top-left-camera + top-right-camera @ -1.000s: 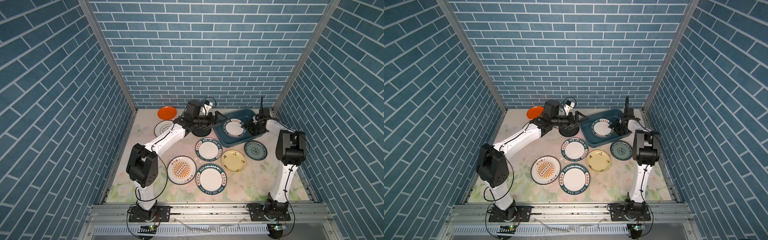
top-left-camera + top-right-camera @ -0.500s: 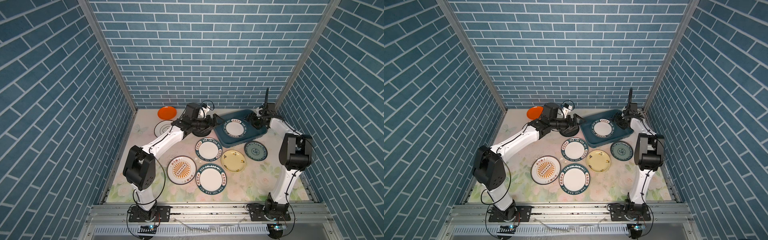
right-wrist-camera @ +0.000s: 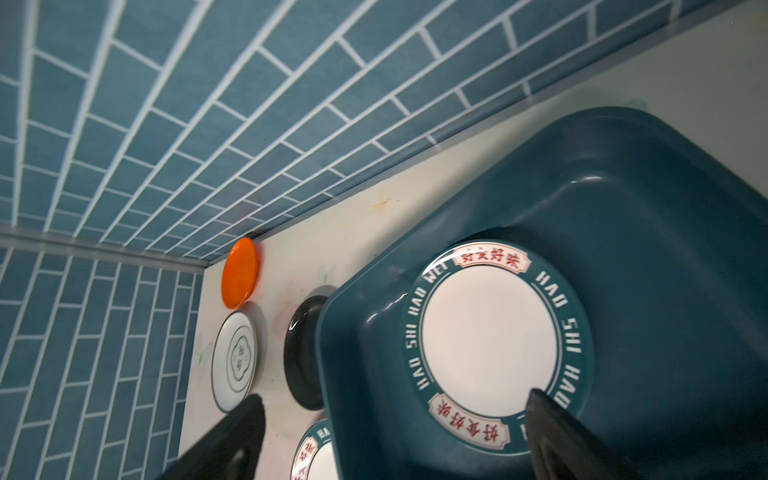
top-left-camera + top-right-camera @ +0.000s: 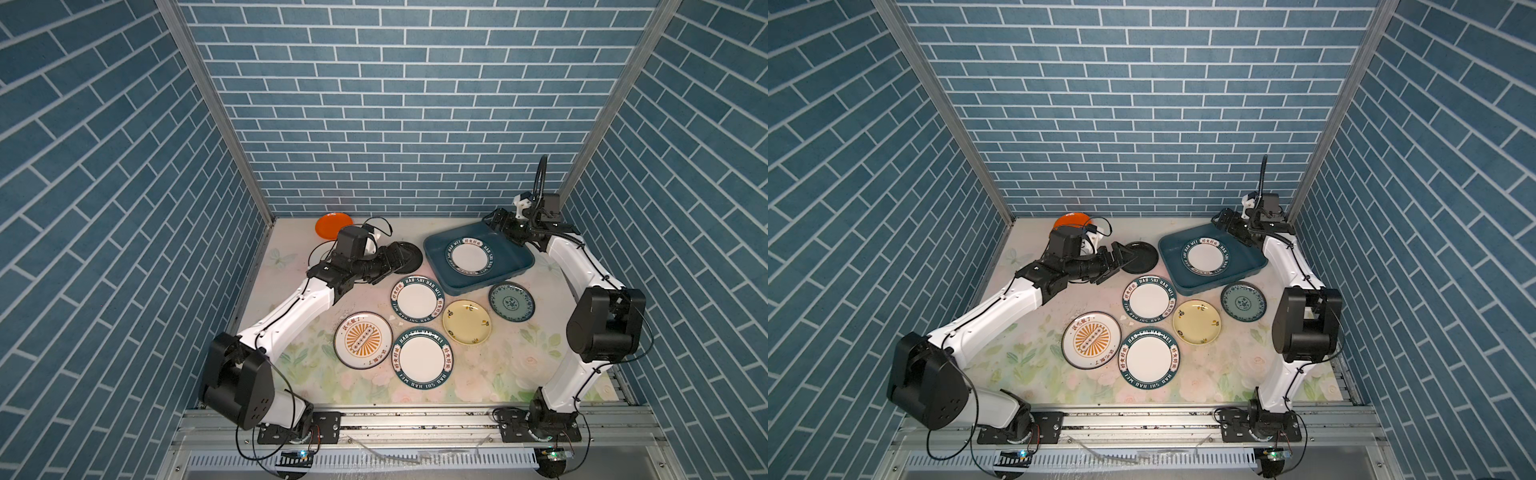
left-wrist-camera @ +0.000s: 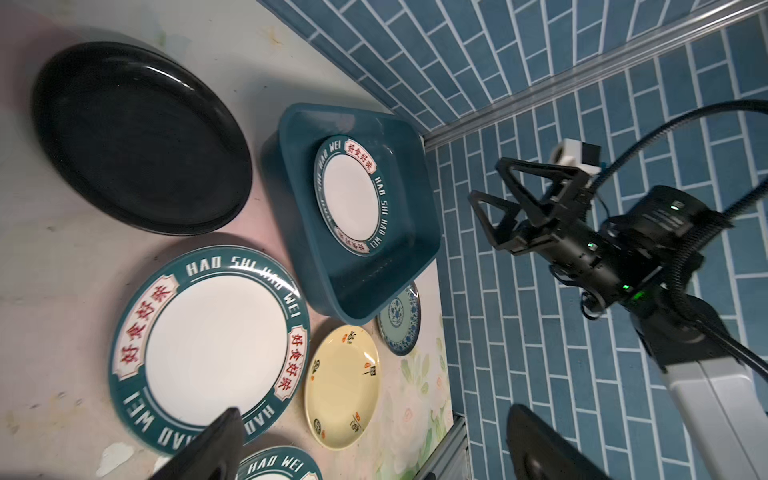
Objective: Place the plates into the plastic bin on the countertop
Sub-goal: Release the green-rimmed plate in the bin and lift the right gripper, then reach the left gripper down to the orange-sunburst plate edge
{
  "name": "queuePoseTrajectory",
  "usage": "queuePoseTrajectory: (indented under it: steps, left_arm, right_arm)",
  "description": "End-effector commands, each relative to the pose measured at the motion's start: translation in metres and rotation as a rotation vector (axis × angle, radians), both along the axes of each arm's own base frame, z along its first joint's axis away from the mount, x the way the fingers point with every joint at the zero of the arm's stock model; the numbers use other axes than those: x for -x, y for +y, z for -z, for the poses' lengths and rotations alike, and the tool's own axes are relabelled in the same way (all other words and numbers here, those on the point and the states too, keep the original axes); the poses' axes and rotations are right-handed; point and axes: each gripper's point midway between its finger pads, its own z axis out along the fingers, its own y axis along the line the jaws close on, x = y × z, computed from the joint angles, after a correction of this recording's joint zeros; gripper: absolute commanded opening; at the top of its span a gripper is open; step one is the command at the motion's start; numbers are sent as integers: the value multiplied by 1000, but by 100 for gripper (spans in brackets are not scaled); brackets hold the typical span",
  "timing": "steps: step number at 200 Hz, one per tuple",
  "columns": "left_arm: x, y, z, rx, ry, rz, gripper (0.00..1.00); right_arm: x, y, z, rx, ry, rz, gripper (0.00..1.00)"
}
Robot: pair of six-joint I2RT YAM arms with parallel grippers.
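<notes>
My right end effector [image 5: 492, 183] hangs released above the far right corner of the dark teal rectangular plastic bin [image 4: 510, 258], its fingers spread wide and holding nothing. One round white plate with a teal lettered rim [image 4: 467, 257] lies flat on the bin's floor, toward its left end. The bin sits askew on the pale flowered counter [image 4: 519, 365]. My left end effector [image 4: 398, 259] is released too, its fingers well apart. It is high over the round glossy black plate [image 4: 1144, 255] just left of the bin, and no finger touches that plate. Farther left of the bin, by the back wall, lies a plain orange round plate [image 4: 332, 224]. Next to it is a white plate with a quatrefoil outline [image 3: 237, 361], which my left arm mostly hides in both top views. Just beside the bin's near edge sit a second white plate with a teal lettered rim [image 4: 417, 297] and a small patterned teal plate [image 4: 511, 301]. A pale yellow plate [image 4: 466, 322] lies between those two, a little farther from the bin. Farthest from the bin on its near side are a white plate with an orange sunburst [image 4: 363, 340] and a third teal-rimmed lettered plate [image 4: 422, 357], rims nearly touching.
</notes>
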Motion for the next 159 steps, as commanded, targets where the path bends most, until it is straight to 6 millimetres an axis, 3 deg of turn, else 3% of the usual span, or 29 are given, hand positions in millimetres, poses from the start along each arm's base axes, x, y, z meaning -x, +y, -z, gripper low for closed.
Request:
queuePoseTrajectory:
  steps: [1, 41, 83, 159]
  left_arm:
    - [12, 27, 20, -62, 42, -77, 100]
    - [46, 65, 56, -141, 135, -164, 100]
    - [88, 99, 83, -203, 213, -250, 100]
    - [160, 145, 130, -198, 355, -382, 99]
  right_arm:
    - [32, 22, -8, 26, 2, -110, 99]
    - [66, 70, -33, -1, -42, -243, 99]
    - [97, 111, -43, -41, -41, -354, 99]
    - [132, 142, -38, -79, -13, -439, 99]
